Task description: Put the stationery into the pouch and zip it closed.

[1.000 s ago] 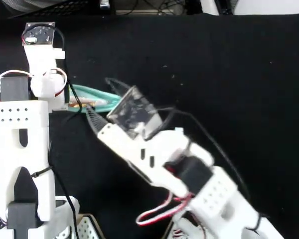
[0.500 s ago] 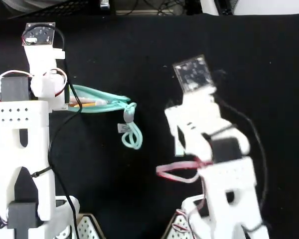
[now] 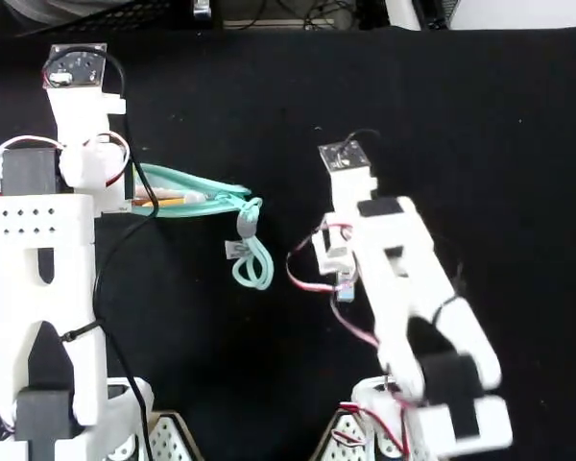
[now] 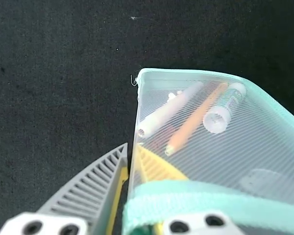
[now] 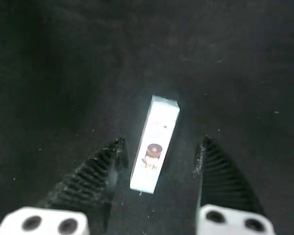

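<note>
left side. my left gripper is clamped on the pouch. in the left wrist view its grey ribbed finger lies against one face of the translucent wall, a yellow ribbed piece shows through the wall from the other side, and the pouch's teal edge band runs across the jaws. the high view shows the pouch with one end held up over the black table under my left arm and its length running toward the centre. there the arm covers the grip itself

pouch contents. the left wrist view resolves them through the wall: a white pen, an orange pencil and a white capped tube, lying close side by side. from above the pencil reads as an orange streak. i cannot tell whether the zip is open or drawn

centre. a teal cord loop hangs off the pouch's free end and lies on the table, apart from both arms

right side. my right gripper is spread wide and points down at the table, well apart from the pouch. the right wrist view shows a small white box lying flat on the table between the two ribbed fingers, touching neither. in the high view my right arm covers most of that spot
</note>
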Action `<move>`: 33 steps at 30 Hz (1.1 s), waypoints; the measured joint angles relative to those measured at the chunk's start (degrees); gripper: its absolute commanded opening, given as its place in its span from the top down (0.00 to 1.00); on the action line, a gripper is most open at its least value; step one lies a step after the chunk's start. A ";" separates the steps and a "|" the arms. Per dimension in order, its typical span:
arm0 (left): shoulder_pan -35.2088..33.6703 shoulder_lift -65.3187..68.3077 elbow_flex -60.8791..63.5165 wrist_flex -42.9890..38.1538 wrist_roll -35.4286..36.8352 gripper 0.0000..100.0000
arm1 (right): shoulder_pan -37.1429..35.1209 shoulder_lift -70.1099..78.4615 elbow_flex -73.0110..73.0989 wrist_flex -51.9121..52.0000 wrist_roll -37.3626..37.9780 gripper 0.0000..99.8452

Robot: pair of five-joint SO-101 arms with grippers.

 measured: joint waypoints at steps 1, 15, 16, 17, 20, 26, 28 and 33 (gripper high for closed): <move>0.00 0.00 0.26 0.00 0.00 0.97 | 0.00 2.20 -1.49 0.00 0.00 0.77; 0.00 -0.26 1.49 0.00 0.00 0.97 | 0.26 18.29 -13.71 -0.62 0.00 0.99; 0.00 -0.26 1.49 0.00 0.00 0.97 | 0.26 18.29 -13.71 -0.18 0.00 0.99; 0.00 -0.26 1.49 0.00 0.00 0.97 | 0.26 18.11 -13.71 0.53 0.00 0.99; 0.00 -0.26 1.49 0.00 0.00 0.97 | 0.26 13.98 -13.71 2.20 0.00 0.99; 0.00 -0.26 1.49 0.00 0.00 0.97 | 0.26 -7.30 -11.78 6.68 0.00 0.99; 0.00 -0.26 1.49 0.00 0.00 0.97 | -0.26 -17.05 -11.34 8.00 0.00 0.99; 0.00 -0.26 1.49 0.00 0.00 0.97 | -8.88 -41.76 -10.99 8.26 0.00 0.99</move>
